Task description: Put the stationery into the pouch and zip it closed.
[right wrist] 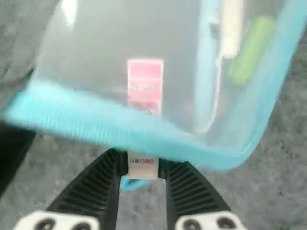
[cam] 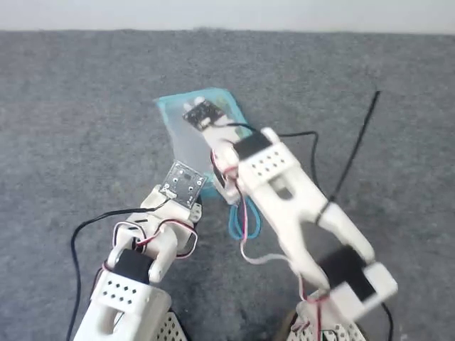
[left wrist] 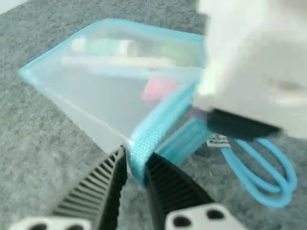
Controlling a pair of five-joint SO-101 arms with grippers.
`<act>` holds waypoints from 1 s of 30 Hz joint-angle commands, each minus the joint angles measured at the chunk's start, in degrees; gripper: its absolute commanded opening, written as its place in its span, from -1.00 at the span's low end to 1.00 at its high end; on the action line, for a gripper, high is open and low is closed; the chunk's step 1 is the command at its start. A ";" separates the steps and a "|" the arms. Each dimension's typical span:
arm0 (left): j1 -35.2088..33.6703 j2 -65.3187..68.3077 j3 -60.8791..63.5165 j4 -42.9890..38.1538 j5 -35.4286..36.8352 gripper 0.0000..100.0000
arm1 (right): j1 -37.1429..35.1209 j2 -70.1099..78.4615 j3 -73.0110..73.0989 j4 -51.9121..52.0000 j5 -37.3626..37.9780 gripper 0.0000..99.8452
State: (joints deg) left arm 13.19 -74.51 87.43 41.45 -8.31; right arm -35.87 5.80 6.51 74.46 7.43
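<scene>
— What is your left hand doing?

— My left hand (left wrist: 136,162) is pressed together on the pouch's blue zip band (left wrist: 158,127). The ribbed black fingers (left wrist: 103,184) squeeze the band between them, right at one end corner of the pouch.

— And the right one?

— My right hand (right wrist: 142,166) pinches a small white tag (right wrist: 142,162) between its fingertips. The tag sits just beside the zip band, on its outer side, and a scrap of blue shows right behind it.

— What does that tag belong to?

— From my left wrist I see it at the end of a blue cord (left wrist: 242,175). The cord lies in a loop on the desk, close to the zip end of the pouch.

— Where is the pouch itself?

— The pouch (cam: 186,138) lies on the grey desk (cam: 85,92), in front of both my arms. It is clear plastic with blue edging. From above, my left arm (cam: 135,284) comes up to its near end. My right arm (cam: 298,206) leans in over it from the other side.

— Is the stationery in?

— Yes, I see it through the clear wall. A pink eraser (right wrist: 145,81) lies close to the zip band. Farther in are a green stick (right wrist: 252,55) and a long white stick (left wrist: 115,61), with something thin and blue alongside the white one.

— Is the zip drawn shut?

— I cannot tell. My right arm hides part of the band.
</scene>
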 commanded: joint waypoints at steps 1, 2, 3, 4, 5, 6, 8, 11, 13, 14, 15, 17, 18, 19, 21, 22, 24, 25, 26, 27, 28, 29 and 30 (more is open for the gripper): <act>4.66 0.26 -3.56 1.23 0.79 -0.98 | 0.57 5.49 -15.12 0.84 -3.96 -0.98; 4.75 0.26 -3.56 1.23 0.79 -0.98 | 0.66 7.69 -17.67 1.27 -5.19 -0.98; 4.75 0.26 -3.56 1.23 0.79 -0.98 | 0.66 9.63 -20.04 1.89 -6.51 -0.97; 4.66 0.26 -3.56 1.23 0.79 -0.98 | 0.66 11.38 -22.15 2.59 -7.74 -0.93; 4.57 0.26 -3.56 1.23 0.79 -0.98 | 0.66 13.05 -23.91 3.38 -8.70 -0.85; 4.57 0.26 -3.56 1.23 0.79 -0.98 | 0.66 14.46 -25.32 4.00 -9.49 -0.76; 4.40 0.26 -3.38 1.23 -0.26 -0.98 | 0.57 15.78 -26.37 4.26 -9.67 -0.57; 4.31 0.26 -3.30 1.23 -1.23 -0.98 | 0.57 15.69 -26.37 4.62 -8.00 -0.47; 4.31 0.26 -3.21 1.23 -1.23 -0.98 | 0.66 14.46 -26.46 5.32 -7.47 -0.51; 4.31 0.26 -3.21 1.23 -1.23 -0.98 | 0.66 13.32 -26.37 5.58 -7.47 -0.53; 4.31 0.26 -3.21 1.23 -1.23 -0.98 | 0.66 11.91 -26.37 6.20 -7.47 -0.53; 4.31 0.26 -2.77 1.05 -1.23 -0.98 | 0.66 8.75 -26.29 7.52 -7.30 -0.53; 4.31 0.26 -2.51 0.88 -1.32 -0.98 | 0.66 7.08 -26.29 8.40 -6.51 -0.53; 4.31 0.26 -2.42 0.88 -1.32 -0.98 | 0.66 5.58 -26.29 9.36 -5.36 -0.54; 4.13 0.26 -2.42 0.88 -1.23 -0.98 | 1.45 2.51 -26.20 11.21 -3.69 -0.55; 3.60 0.26 -2.42 0.88 -1.23 -0.98 | 2.24 1.01 -26.20 12.00 -3.16 -0.55; 1.85 0.26 -2.77 0.88 -1.23 -0.98 | 4.62 -1.54 -25.58 12.35 -2.73 -0.58; 0.79 0.26 -2.86 0.79 -1.23 -0.98 | 6.20 -2.95 -24.35 11.82 -3.08 -0.59; -0.09 0.26 -3.03 0.79 -1.23 -0.98 | 7.43 -4.53 -22.33 10.51 -3.16 -0.59; -0.79 0.26 -3.21 0.79 -1.23 -0.98 | 8.48 -6.29 -19.25 8.57 -3.25 -0.59; -1.23 0.26 -3.38 0.79 -1.23 -0.98 | 9.27 -8.40 -15.56 6.20 -3.78 -0.59; -1.58 0.26 -3.47 0.79 -1.23 -0.98 | 9.71 -10.77 -11.25 3.47 -4.22 -0.59; -1.67 0.26 -3.47 0.79 -1.23 -0.98 | 9.89 -13.41 -6.24 0.13 -4.31 -0.59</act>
State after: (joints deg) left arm 11.96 -75.03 86.64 41.63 -7.78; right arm -28.40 1.93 -8.09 82.20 3.38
